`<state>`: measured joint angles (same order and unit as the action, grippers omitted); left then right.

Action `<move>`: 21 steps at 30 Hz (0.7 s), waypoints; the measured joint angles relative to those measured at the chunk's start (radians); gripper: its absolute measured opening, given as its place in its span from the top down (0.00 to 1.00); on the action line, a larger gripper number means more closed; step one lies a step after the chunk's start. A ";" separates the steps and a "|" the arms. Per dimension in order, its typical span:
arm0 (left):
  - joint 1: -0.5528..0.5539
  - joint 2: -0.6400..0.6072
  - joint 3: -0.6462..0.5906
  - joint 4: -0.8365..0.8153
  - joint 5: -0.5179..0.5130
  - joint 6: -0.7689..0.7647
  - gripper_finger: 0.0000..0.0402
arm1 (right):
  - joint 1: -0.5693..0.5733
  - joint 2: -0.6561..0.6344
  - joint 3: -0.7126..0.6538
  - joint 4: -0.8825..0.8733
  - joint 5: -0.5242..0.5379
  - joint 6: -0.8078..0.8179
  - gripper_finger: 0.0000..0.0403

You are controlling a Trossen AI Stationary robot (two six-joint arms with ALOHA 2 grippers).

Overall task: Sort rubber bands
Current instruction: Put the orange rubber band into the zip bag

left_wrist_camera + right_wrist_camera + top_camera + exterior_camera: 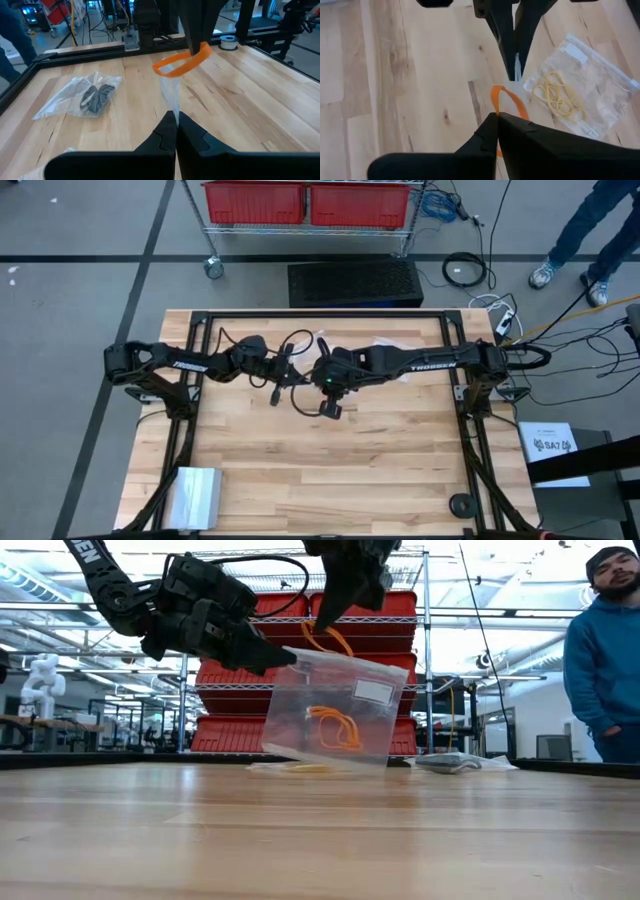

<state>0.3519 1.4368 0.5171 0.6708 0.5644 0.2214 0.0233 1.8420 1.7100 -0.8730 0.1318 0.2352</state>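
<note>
The clear bag [335, 710] hung tilted just above the desk [320, 830], orange rubber bands [335, 728] inside; the left end effector [285, 657] was clamped on its top edge; the right end effector [325, 625] pinched one orange band [333, 638] above the mouth; light, limp, springy, best nipped on one strand.

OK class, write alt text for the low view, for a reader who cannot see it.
Above a wooden table, the left gripper pinches the top edge of a clear plastic bag with orange rubber bands inside, holding it upright. The right gripper holds another orange rubber band over the bag's mouth. Red bins and a person show behind.
</note>
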 joint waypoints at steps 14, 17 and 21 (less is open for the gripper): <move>0.000 0.000 0.000 0.001 0.000 -0.002 1.00 | 0.021 -0.013 0.001 -0.001 0.018 0.026 1.00; 0.000 0.000 0.000 0.000 0.000 -0.002 1.00 | 0.019 -0.013 0.001 -0.020 0.025 0.027 1.00; 0.000 0.000 0.000 0.001 0.000 -0.002 1.00 | 0.011 -0.013 0.002 -0.033 0.025 0.032 1.00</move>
<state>0.3519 1.4368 0.5171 0.6717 0.5644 0.2199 0.0347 1.8286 1.7115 -0.9055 0.1566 0.2675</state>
